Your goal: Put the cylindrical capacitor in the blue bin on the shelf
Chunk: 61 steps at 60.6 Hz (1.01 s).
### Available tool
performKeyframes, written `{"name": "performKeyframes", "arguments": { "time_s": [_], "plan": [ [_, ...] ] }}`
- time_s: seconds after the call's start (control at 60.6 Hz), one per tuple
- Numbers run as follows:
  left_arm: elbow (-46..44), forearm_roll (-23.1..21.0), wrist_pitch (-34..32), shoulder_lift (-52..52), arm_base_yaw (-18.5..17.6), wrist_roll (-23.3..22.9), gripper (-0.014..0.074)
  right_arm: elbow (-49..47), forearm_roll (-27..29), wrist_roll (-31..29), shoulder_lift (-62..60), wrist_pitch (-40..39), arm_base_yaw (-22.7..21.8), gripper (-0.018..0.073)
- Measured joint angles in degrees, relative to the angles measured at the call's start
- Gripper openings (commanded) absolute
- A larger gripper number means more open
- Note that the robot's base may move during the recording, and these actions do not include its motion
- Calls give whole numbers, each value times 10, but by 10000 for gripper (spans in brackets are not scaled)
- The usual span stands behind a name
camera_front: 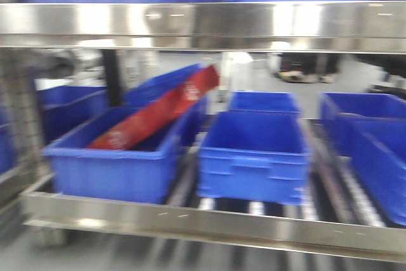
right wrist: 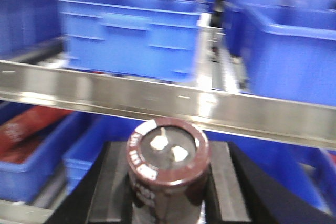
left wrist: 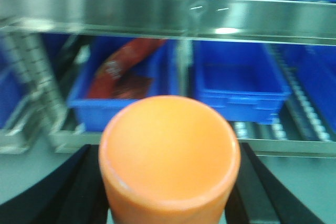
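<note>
The cylindrical capacitor (right wrist: 167, 166), dark brown with pale printing and two metal terminals on its top face, stands upright between my right gripper's (right wrist: 168, 187) black pads (right wrist: 118, 182), which are shut on it. It sits just below and in front of the shelf's shiny rail (right wrist: 157, 98). A blue bin (right wrist: 131, 35) stands on the tier above that rail. My left gripper (left wrist: 169, 195) is shut on an orange cylinder (left wrist: 169, 150), in front of the shelf (left wrist: 168, 11). Neither gripper shows in the front view.
In the front view the shelf (camera_front: 209, 223) holds a left blue bin (camera_front: 114, 169) with a red packet (camera_front: 158, 115), an empty middle bin (camera_front: 254, 157) and a right bin (camera_front: 374, 157). Roller tracks run between them. More blue bins (right wrist: 289, 51) stand on the upper tier.
</note>
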Motion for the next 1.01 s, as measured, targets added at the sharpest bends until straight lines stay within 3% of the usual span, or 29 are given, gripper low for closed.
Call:
{"name": "performKeyframes", "arguments": {
  "time_s": [1.006],
  "plan": [
    [0,-1,0,0,0,0,-111,0,0,0,0,0,0,-60]
  ]
}}
